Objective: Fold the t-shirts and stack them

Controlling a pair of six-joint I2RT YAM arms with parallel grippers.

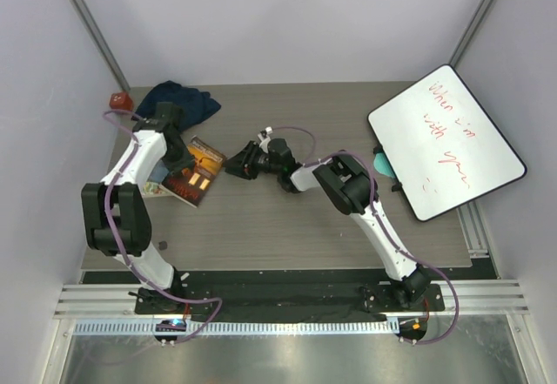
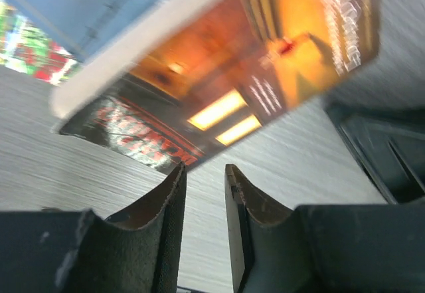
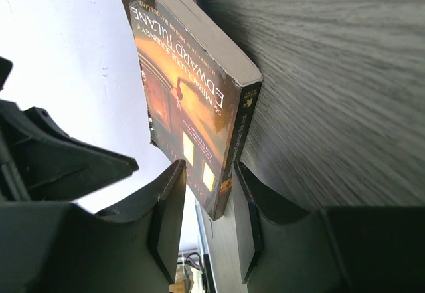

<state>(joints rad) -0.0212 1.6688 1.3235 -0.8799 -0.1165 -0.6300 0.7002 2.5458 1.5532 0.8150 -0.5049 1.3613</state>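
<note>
The near middle of the table point(image 1: 278, 236) has the most room for folding. Farther in, the right gripper point(image 1: 237, 163) has its fingers beside a corner of the book point(image 1: 193, 173), with nothing between them. The left gripper point(image 2: 204, 168) is almost closed and holds nothing. I think the book must go aside first. The shirt point(image 1: 178, 101) lies bunched at the far left edge, not yet folded, so it needs pulling to the middle. The board point(image 1: 444, 140) fills the right
</note>
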